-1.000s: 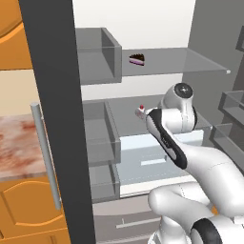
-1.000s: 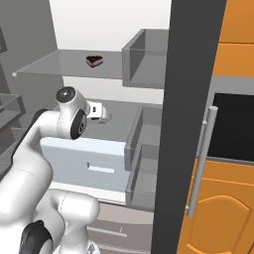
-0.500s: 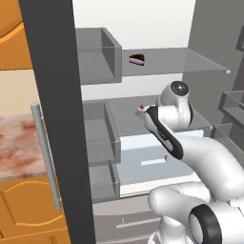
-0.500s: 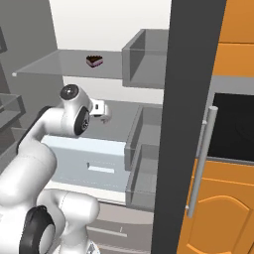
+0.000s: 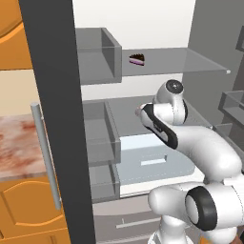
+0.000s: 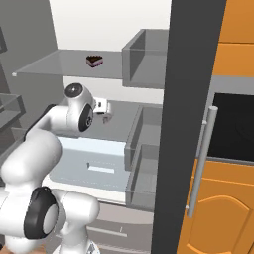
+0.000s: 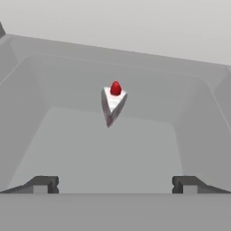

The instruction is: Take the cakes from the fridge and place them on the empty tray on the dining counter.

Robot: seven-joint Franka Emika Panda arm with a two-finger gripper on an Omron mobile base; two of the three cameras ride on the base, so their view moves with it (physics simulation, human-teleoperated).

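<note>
White frosting and a red cherry top the cake slice [image 7: 113,104] I see through my hand camera; it sits upright on the grey floor of a fridge shelf, towards the far wall, pointed end facing me. My pincer [image 7: 115,185] stands fully open, its two dark fingertips [image 7: 43,184] wide apart at the near edge, holding nothing and well short of the slice.

From the left base camera, the fridge [image 5: 157,28] stands open with its white interior showing. The dark chocolate slice with a pink layer [image 5: 137,59] rests on the upper glass shelf [image 5: 190,62], near the back, beside a grey door bin [image 5: 97,55]. My white arm [image 5: 190,143] reaches into the shelf below it.

From the right base camera, the same chocolate slice [image 6: 94,61] sits on the upper shelf, above and a little left of my wrist. A pale drawer [image 6: 94,163] lies under the arm. Orange wood cabinets [image 6: 225,208] stand to the right of the fridge door.
</note>
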